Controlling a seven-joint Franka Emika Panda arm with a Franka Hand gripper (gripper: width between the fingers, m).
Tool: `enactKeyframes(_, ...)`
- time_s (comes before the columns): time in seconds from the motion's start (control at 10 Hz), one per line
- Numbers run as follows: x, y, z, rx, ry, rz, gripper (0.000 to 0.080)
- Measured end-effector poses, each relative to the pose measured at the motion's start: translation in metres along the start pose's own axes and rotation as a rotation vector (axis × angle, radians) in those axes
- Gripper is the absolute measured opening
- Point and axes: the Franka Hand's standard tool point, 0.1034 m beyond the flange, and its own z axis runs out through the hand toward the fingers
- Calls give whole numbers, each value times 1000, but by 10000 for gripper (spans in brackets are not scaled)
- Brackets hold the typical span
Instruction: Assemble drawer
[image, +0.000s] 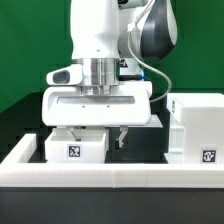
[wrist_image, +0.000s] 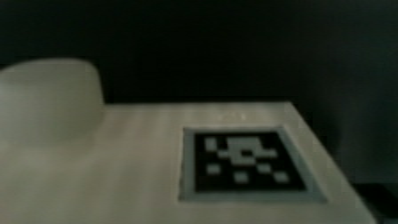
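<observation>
Green backdrop (image: 30, 50), black table (image: 25, 125); hovers with jaws apart over small tray (image: 75, 148), large housing (image: 200, 120) at its three o'clock.

Bright, even light fills the exterior view: the white housing (image: 197, 125) and the tray (image: 78, 148) come close to washed out, their edges hard to trace, and only the gap under the arm (image: 100, 40) falls into deep shade. The wrist view is dim and slightly soft; the tray's tag (wrist_image: 242, 160) stays clearly readable, and everything beyond the tray sinks into darkness
</observation>
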Motion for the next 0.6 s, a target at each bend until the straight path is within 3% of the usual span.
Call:
enactKeyframes(0.5,1,-11,2,2,3,-4,637)
enactKeyframes(0.6,1,-10,2,2,3,-4,468)
